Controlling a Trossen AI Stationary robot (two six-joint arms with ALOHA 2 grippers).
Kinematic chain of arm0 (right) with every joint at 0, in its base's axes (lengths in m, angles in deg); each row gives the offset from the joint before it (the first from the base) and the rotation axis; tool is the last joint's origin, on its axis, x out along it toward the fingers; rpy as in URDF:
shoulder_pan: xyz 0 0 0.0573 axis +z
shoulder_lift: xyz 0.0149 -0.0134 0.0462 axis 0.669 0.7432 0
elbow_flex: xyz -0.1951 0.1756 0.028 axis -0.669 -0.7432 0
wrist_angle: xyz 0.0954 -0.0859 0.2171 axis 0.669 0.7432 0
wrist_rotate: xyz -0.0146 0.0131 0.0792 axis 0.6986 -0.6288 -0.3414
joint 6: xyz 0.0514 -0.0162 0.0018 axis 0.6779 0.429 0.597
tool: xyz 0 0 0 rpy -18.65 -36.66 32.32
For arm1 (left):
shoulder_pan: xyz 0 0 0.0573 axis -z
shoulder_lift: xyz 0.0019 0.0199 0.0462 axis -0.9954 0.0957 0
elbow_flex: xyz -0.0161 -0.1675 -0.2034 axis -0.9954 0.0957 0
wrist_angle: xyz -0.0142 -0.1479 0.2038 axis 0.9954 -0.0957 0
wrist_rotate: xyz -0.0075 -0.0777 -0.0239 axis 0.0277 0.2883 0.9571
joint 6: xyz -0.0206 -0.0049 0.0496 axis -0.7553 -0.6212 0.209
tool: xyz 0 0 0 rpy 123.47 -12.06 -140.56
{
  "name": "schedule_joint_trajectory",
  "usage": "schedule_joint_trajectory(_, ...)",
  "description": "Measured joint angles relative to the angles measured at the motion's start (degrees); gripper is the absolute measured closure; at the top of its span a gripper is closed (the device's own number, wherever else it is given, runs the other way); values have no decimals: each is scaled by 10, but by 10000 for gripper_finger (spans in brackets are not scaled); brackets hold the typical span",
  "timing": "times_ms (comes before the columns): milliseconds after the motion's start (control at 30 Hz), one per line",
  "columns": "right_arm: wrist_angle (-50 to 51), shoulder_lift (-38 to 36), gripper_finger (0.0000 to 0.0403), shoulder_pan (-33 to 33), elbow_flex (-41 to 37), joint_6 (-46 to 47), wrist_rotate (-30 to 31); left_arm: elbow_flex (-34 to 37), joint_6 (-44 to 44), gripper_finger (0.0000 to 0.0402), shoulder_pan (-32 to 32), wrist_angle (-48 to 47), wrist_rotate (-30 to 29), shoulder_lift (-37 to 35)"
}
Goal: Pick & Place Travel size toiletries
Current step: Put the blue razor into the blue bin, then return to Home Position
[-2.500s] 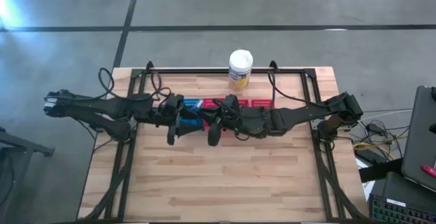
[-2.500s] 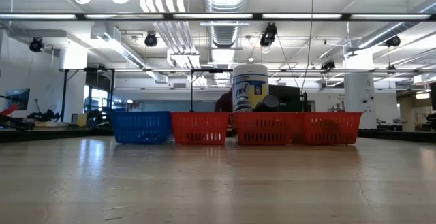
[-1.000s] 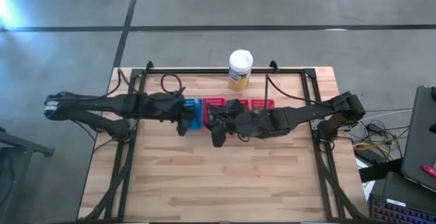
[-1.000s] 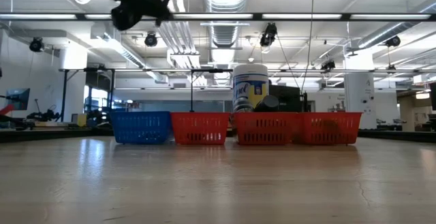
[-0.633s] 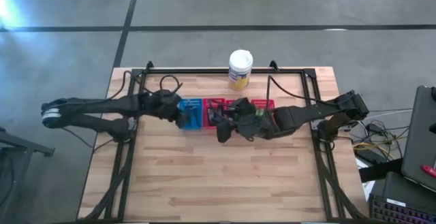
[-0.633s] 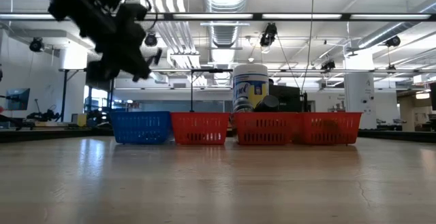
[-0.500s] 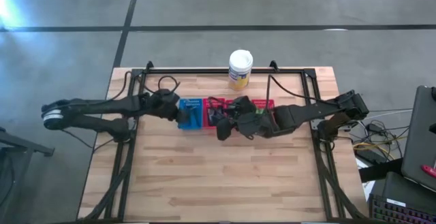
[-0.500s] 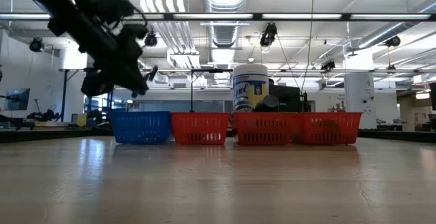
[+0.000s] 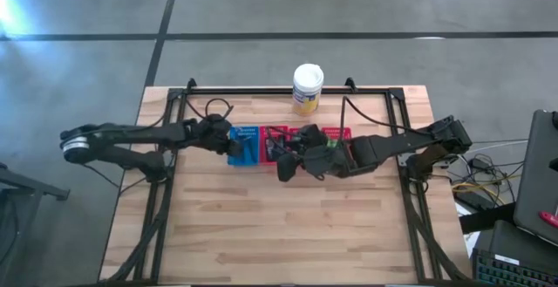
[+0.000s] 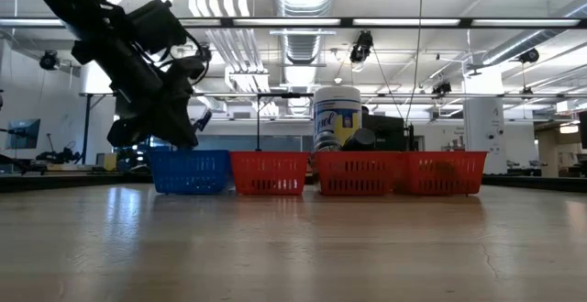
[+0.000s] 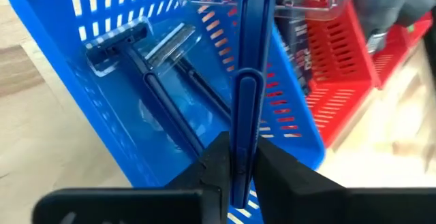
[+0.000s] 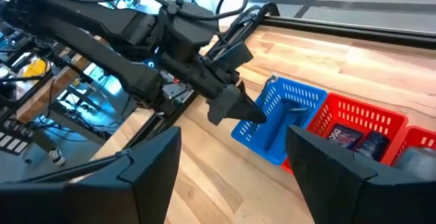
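Over the slotted blue plastic basket (image 11: 82,108) — left gripper (image 11: 235,166) pinching slim blue handle (image 11: 246,81)

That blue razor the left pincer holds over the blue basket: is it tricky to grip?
Probably a little. The blue razor has a thin, smooth handle, so it may slip or swivel in the left pincer. It looks stiff and light. Dropped into the blue basket, it should lie flat like the two there.

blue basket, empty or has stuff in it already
Not empty. In the left wrist view two razors lie in the blue basket, and the left gripper holds a blue stick above it.
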Motion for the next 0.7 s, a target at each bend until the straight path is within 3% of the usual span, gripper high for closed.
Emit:
schedule_joint_trajectory(400,13,0,141,0,0,3,0,0,-4,317,0,15,5,42)
schedule_joint_trajectory(700,17,0,113,0,0,4,-17,0,37,289,0,-22,6,-29)
